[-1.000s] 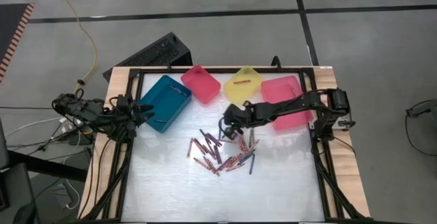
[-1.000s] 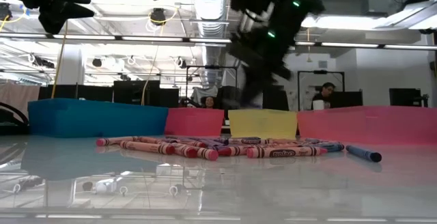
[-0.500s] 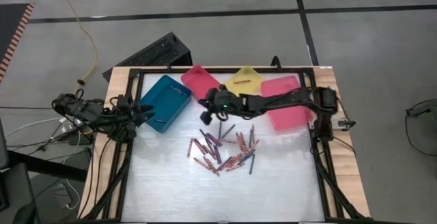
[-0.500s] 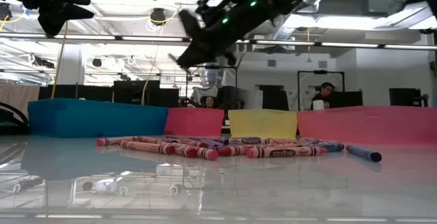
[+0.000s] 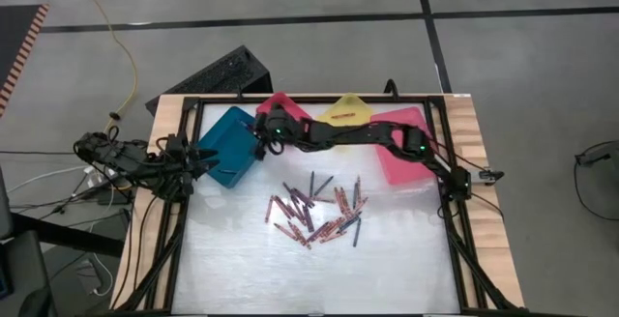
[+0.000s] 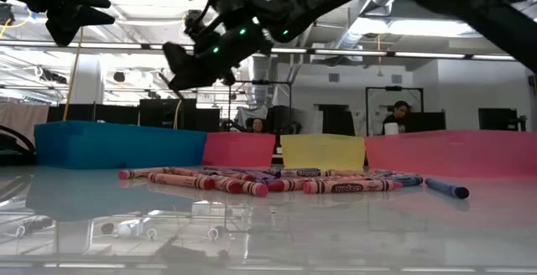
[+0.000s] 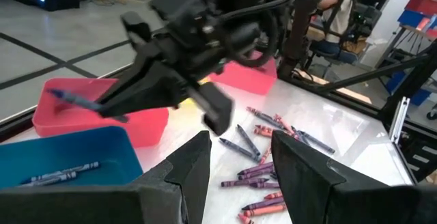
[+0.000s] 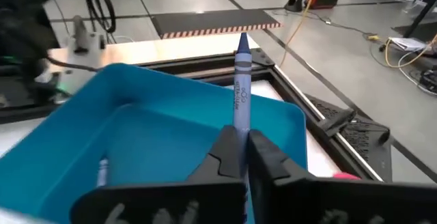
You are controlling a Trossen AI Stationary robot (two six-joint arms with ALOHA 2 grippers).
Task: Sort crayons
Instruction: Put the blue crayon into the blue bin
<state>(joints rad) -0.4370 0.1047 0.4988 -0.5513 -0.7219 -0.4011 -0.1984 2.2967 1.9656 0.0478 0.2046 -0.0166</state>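
Blue crayon [image 8: 240,91] pinched nearly level between the closed fingers of the right gripper [image 5: 259,133], left of centre in the upper half of the high view, over the right rim of the teal bin [image 5: 218,138]. Carry a little farther over the bin's floor, beside the crayons already lying there, then lower before letting go, so the stick cannot bounce off the wall. Remaining crayons [image 5: 314,211] scattered mid-frame on the table [image 5: 387,259]. Left gripper [image 5: 208,155] parked at middle left, fingers spread, holding nothing.
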